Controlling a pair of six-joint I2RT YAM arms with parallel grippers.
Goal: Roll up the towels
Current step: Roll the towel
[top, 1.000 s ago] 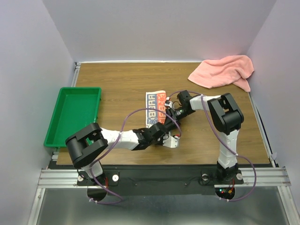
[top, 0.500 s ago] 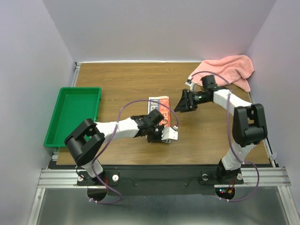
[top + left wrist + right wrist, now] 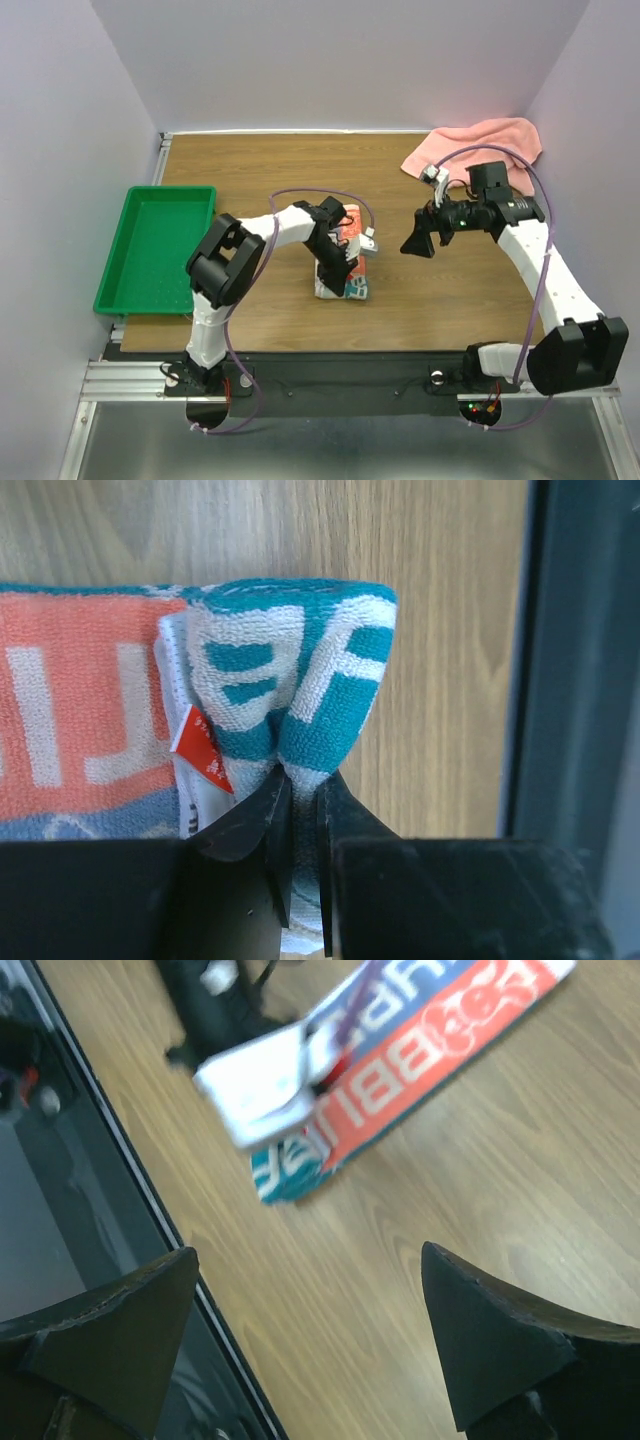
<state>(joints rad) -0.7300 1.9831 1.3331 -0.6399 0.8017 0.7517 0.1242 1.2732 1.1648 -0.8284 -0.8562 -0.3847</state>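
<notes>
printed towel (image 3: 440,1035), white block letters (image 3: 385,1088), no word legible

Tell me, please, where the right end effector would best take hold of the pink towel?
On the pink towel, probably the flatter left corner, approached from above on its open side: the rest lies bunched in the far right corner of the table.

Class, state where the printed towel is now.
Top view: the printed towel lies mid-table, pinched by the left gripper, between the green tray and the right gripper.
</notes>
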